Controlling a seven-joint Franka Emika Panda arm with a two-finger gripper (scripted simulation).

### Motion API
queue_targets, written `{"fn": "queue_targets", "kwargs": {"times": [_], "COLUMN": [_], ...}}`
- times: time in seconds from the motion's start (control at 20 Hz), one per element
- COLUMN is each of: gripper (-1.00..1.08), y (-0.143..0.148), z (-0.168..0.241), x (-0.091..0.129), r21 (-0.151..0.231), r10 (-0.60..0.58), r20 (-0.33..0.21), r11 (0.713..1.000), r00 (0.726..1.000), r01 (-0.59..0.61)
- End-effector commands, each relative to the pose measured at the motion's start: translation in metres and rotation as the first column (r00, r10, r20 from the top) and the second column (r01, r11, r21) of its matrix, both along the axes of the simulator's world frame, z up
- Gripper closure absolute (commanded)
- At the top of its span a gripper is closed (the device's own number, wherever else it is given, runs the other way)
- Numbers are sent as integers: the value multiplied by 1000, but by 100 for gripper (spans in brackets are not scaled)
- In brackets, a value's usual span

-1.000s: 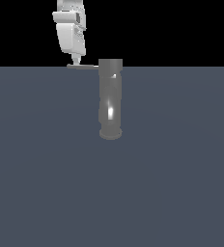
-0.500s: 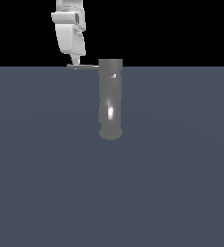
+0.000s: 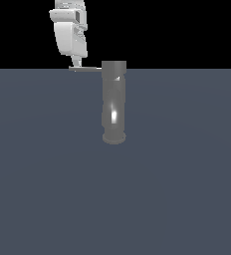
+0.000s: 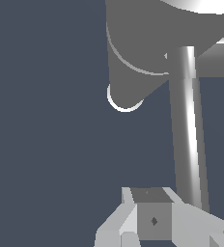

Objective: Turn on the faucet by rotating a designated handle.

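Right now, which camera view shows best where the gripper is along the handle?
The exterior view: the handle shows whole, sticking sideways from the top of the faucet, with the gripper at its far end. The wrist view shows only part of the rod beside a fingertip, close up.

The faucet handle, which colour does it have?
Plain grey, the handle shows best in the exterior view.

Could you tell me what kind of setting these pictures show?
Most likely a bare simulated test scene, not a real kitchen or bathroom: a lone grey faucet with a rod handle stands on a flat, featureless slate floor under a black void, with a white gripper above the handle's end.
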State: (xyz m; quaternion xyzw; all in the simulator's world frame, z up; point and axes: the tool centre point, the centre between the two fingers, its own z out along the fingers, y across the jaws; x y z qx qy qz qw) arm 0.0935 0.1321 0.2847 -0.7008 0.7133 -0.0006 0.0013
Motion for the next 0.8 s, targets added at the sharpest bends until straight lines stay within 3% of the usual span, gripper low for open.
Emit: {"fn": "queue_targets", "kwargs": {"times": [0.0, 0.75], "gripper": [108, 108], "y": [-1, -3], "z": [0, 0], "x": [-7, -45], "r21": [-1, -1], "r10": [-1, -1], "r20": [-3, -3], "r11": [1000, 1000], "r00": [1000, 1000], "r01": [1, 1]}}
